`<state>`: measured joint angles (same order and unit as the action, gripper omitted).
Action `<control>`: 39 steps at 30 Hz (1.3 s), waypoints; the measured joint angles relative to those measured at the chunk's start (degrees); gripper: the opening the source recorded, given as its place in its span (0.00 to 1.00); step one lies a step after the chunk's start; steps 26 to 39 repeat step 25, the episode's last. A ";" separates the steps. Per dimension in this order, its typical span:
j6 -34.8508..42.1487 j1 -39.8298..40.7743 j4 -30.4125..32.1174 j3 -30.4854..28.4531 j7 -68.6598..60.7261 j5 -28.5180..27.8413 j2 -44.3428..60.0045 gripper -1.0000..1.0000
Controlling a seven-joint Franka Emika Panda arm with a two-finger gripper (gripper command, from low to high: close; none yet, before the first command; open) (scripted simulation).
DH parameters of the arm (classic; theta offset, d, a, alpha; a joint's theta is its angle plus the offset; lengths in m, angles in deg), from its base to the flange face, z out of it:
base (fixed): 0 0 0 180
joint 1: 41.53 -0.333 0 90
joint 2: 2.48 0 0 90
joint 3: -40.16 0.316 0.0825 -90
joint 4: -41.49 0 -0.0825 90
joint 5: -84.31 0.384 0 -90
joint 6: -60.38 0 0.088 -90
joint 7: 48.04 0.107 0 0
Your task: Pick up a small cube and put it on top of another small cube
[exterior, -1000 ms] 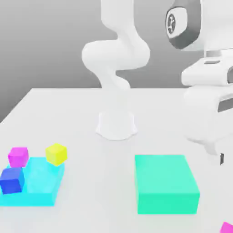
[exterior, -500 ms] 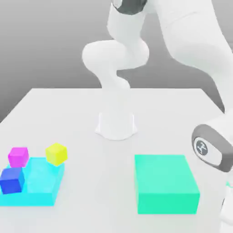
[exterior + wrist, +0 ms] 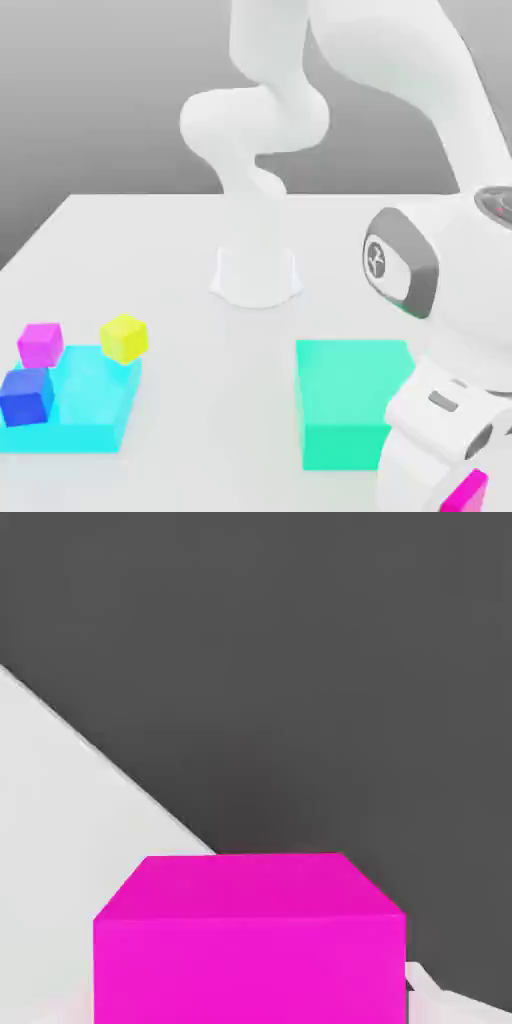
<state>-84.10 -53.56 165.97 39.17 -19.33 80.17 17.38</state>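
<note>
the white panda arm [image 3: 400,130] bends over the pale desk [image 3: 180,250] and drops its wrist to the desk's corner at about 5 o'clock in the exterior view, just beside the big teal block [image 3: 345,400]. a flatter cyan block [image 3: 85,405] lies far off at 8 o'clock, with a blue cube [image 3: 26,396] on it, a magenta cube [image 3: 41,343] touching its far edge and a yellow cube [image 3: 124,337] at its far corner. the small hot-pink cube [image 3: 466,493] peeks out under the wrist at the exterior view's lower right; in the hand view the same cube [image 3: 250,937] looms close and square-on to the camera, held in the gripper, lifted off the desk. the gripper is closed and has hold of the cube. judged from this, the step in hand is the lift and carry: the hand looks well centred, so the sound course is to keep the grip closed and carry the cube over to another small cube.
</note>
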 joint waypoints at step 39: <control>-7.46 32.81 28.00 -25.56 26.11 4.04 -20.45 1.00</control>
